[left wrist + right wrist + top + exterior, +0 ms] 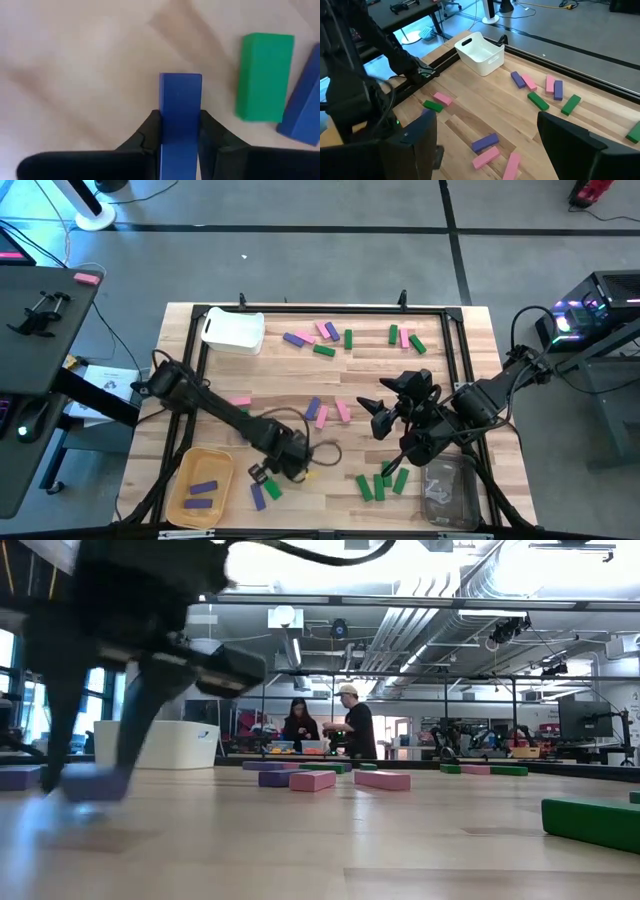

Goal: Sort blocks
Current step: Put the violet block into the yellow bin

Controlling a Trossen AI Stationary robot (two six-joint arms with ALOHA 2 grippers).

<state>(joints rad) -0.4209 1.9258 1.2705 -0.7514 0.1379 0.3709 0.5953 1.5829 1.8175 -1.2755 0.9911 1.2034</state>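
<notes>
My left gripper (270, 470) points down near the table's front left, shut on a purple block (180, 107). The low view shows that block (95, 782) down at table level between the fingers. A green block (265, 75) and another purple block (305, 102) lie flat on the wood just beside it. More pink, purple and green blocks lie flat across the table, some at the far middle (320, 337) and some in the middle (325, 412). My right gripper (385, 417) hangs open, high above the table's right half, with nothing between its fingers. My left gripper pinches the purple block's two long sides (180, 135) between its two fingers, coming from above and pointing down. The fingers lie across the block, and one end (180, 80) sticks out past them. Whether the block rests on the table or is just clear of it, I cannot tell.
A yellow bin (190, 460) holding purple blocks stands at the near left corner. There is a white bin (233, 330) at the far left and a clear bin (450, 492) at the near right. Green blocks (380, 483) cluster beside the clear bin. People stand in the room beyond.
</notes>
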